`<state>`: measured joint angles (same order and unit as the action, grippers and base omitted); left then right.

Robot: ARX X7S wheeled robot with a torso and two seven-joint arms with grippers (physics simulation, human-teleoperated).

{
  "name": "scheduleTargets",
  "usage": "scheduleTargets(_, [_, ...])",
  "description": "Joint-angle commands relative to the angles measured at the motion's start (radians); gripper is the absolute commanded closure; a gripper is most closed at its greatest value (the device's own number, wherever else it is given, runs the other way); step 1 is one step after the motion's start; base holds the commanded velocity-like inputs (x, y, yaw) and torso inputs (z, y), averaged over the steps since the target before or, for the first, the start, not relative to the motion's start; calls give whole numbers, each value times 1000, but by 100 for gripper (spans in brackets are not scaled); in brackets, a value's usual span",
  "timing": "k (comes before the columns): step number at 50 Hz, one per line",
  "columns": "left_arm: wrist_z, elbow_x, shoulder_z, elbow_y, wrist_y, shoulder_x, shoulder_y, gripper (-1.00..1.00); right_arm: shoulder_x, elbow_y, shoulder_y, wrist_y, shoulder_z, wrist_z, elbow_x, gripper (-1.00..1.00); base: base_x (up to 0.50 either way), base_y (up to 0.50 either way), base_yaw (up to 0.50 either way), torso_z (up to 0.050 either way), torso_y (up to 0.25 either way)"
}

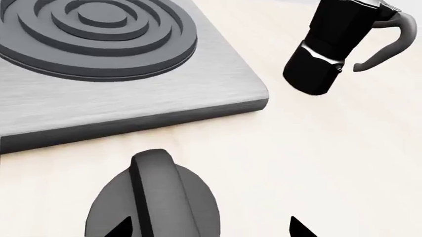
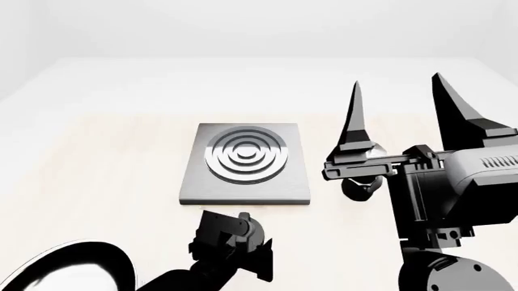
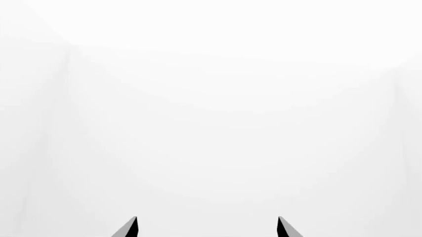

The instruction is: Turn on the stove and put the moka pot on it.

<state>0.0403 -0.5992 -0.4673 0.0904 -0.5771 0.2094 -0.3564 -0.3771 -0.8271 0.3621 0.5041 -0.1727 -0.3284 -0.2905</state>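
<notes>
The stove (image 1: 125,89) is a grey square plate with raised burner rings; it also shows in the head view (image 2: 247,162). Its round black knob (image 1: 158,197) lies on the table just in front of the plate. My left gripper (image 1: 211,228) is open above the knob, with one fingertip (image 1: 122,228) over it and the other over bare table. In the head view the left gripper (image 2: 242,245) covers the knob. The moka pot (image 1: 326,49) stands right of the stove, partly hidden in the head view (image 2: 360,187) by my right arm. My right gripper (image 2: 401,100) is open, empty and points upward.
A round black frying pan (image 2: 65,267) sits at the near left of the pale table (image 2: 105,170). The right wrist view shows only white wall beyond the right gripper (image 3: 207,227).
</notes>
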Motion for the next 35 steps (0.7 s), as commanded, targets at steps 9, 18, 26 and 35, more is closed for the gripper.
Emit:
scheduleTargets(9, [-3, -3, -21, 6, 5, -4, 9, -100, -9, -15, 22, 33, 5, -9, -21, -100, 0, 0, 0, 0, 0])
scheduleTargets(18, [-4, -14, -42, -30, -15, -3, 12, -100, -10, -16, 28, 39, 2, -14, -25, -100, 0, 0, 0, 0, 0])
scheduleTargets(26, [0, -21, -56, -56, -27, -3, 18, -100, -13, -18, 26, 38, 5, -17, -29, -100, 0, 0, 0, 0, 0])
scheduleTargets(35, [8, -34, -65, -95, -50, -6, -1, -100, -16, -10, 10, 18, 0, -18, -23, -100, 0, 0, 0, 0, 0])
